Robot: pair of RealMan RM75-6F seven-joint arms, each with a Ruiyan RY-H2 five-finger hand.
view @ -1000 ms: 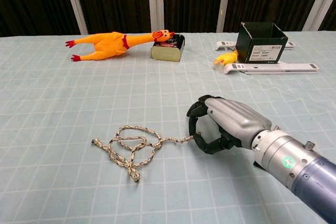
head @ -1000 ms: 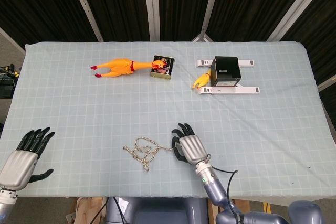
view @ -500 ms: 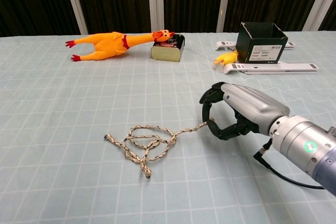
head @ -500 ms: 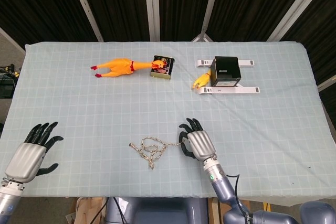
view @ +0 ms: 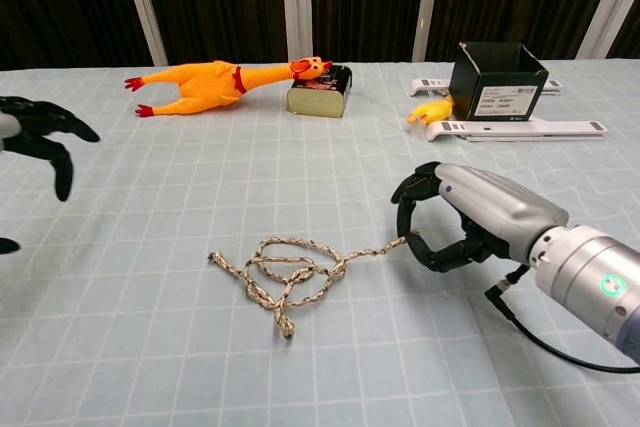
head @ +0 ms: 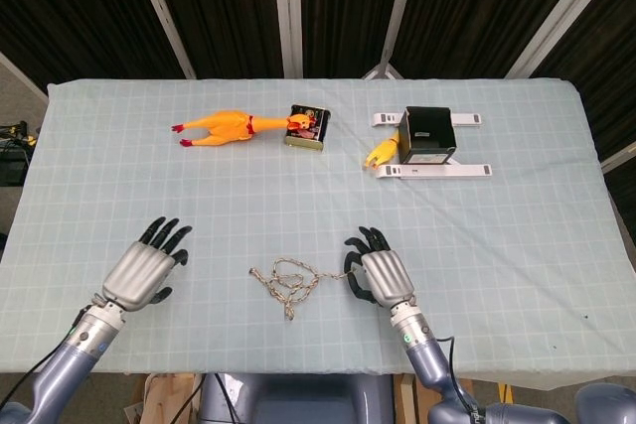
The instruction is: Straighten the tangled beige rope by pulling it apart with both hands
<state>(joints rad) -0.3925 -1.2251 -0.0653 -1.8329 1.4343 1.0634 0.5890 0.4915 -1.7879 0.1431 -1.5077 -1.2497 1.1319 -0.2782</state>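
Pinching one end of the tangled beige rope (view: 285, 274), the right hand (view: 462, 222) sits near the front edge of the worktop (head: 517, 196), its fingers curled in around that end. The rope lies on the pale checked cloth just to the left of this hand, and a short bit of it runs straight from the fingers to the knot. Most of the rope is bunched in loops that cross over each other, with one loose end poking out on the far left side and another bit hanging down toward the front. So the job looks only just begun: one end is held, but the knot is not pulled apart yet. The left hand (head: 145, 267) hangs over the worktop well apart from the rope, with its fingers spread and nothing in them. My guess is that it needs to get to the loose left end and take hold of it, and then both hands can pull away from each other. Farther back lies a yellow rubber chicken toy (head: 223, 128), with its beak touching a small dark tin box (head: 307, 127). To the right of those stands a black square box (head: 427, 134) with white strips beside it, and a small yellow duck toy (head: 381, 154) sits next to it.
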